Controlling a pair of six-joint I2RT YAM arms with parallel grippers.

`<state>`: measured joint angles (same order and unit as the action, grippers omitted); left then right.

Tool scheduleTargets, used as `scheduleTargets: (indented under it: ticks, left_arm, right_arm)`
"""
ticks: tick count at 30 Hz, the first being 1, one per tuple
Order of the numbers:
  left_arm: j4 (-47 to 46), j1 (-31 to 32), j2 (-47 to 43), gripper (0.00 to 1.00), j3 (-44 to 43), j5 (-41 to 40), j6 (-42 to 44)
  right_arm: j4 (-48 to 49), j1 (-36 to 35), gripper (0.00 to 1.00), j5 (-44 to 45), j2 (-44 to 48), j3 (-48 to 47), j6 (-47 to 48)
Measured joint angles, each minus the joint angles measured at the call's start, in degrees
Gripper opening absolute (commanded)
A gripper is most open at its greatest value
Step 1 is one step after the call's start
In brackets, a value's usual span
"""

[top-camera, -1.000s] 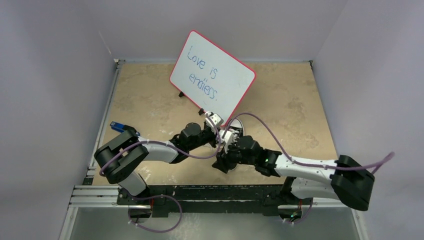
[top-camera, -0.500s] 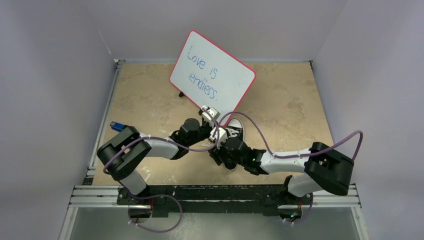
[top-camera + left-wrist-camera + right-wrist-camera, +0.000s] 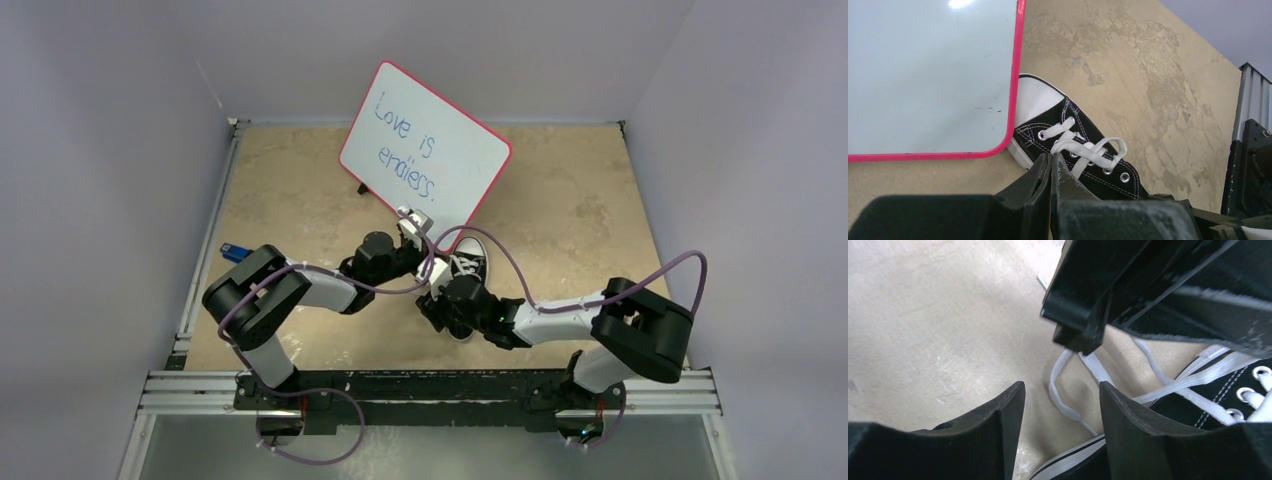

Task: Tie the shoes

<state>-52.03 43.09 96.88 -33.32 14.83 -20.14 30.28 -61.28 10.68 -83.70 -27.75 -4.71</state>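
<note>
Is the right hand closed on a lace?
No, the right hand is open, its fingers apart with a lace loop lying between them.

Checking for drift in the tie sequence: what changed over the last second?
Right arm folded in, elbow swinging left; its open right gripper came down beside the shoe. Left gripper, shut on a lace, drew back a little toward the whiteboard. Shoe, whiteboard and blue tool stayed put.

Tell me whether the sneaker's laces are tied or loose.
Loose. In the right wrist view the laces trail slack over the table beside the sneaker; no finished bow shows.
</note>
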Motion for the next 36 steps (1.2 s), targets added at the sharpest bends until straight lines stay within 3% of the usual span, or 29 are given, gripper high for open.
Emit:
scheduleTargets:
  ticks: [5,12,16,24,28,36]
  left_arm:
    - [-1.1,-1.0,1.2,0.00,0.1,1.2,-0.9]
    - [-1.3,-1.4,2.0,0.00,0.2,1.7,-1.7]
    - [-1.3,-1.5,2.0,0.00,0.2,2.0,-1.8]
    - [-0.8,-1.5,1.4,0.00,0.2,3.0,-1.9]
    - [0.4,-1.5,-0.5,0.00,0.2,3.2,-2.3]
    - [3.0,-1.5,-3.2,0.00,0.2,4.7,-3.4]
  right_arm:
    - [0.5,0.0,0.47,-0.8,-2.8,-0.3,0.8]
    - [0.4,-0.1,0.00,-1.4,-5.4,-2.1,2.4]
    - [-3.5,-0.1,0.00,-2.8,-2.4,-2.9,2.1]
    - [-32.1,0.3,0.00,-9.1,7.4,-19.4,-13.8]
    - [-46.3,5.4,0.00,-16.1,11.8,-24.4,-24.0]
    - [-70.8,13.5,0.00,-20.8,12.0,-35.1,-32.1]
